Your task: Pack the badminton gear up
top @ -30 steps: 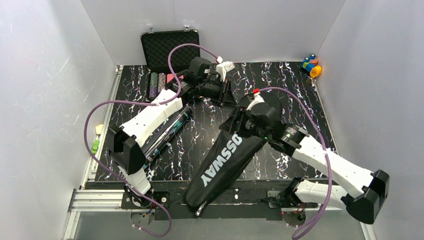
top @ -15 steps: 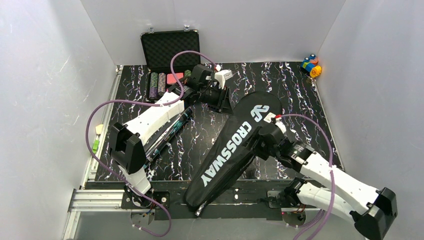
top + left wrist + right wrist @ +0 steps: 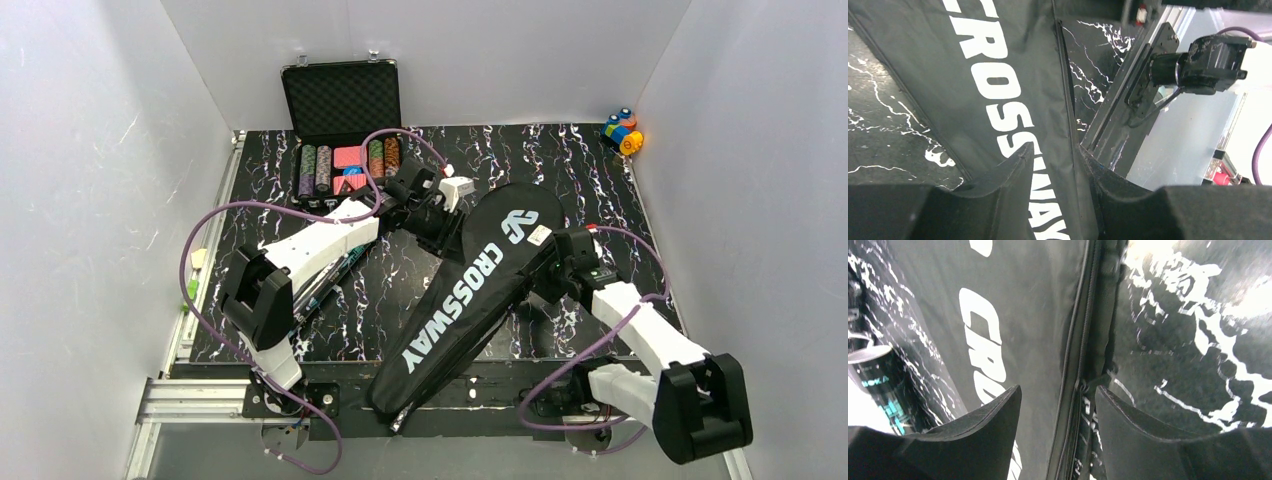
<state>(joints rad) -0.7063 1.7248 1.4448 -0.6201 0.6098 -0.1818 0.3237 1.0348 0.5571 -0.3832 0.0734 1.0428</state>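
The black CROSSWAY bag [image 3: 470,290] lies flat and slanted across the marbled table, its wide head far, its narrow end over the near edge. My left gripper [image 3: 447,222] hovers at the left edge of the bag's head. Its fingers stand apart in the left wrist view, where the left gripper [image 3: 1055,147] has the bag's lettering [image 3: 998,75] showing in the gap. At the bag's right edge my right gripper [image 3: 548,268] is open; in its own view the right gripper [image 3: 1058,387] straddles the zip seam [image 3: 1080,340]. The black tube with teal print [image 3: 335,270] lies under the left arm and also shows as the tube [image 3: 878,390].
An open black case [image 3: 340,95] stands at the back left, with rows of poker chips [image 3: 345,165] in front of it. Colourful toy blocks [image 3: 622,131] sit in the far right corner. White walls close in three sides, and a metal rail [image 3: 200,395] runs along the near edge.
My right arm swung off the bag's head back to its right edge, uncovering the full lettering. The left gripper came nearer, to the bag's edge, and its jaws widened.
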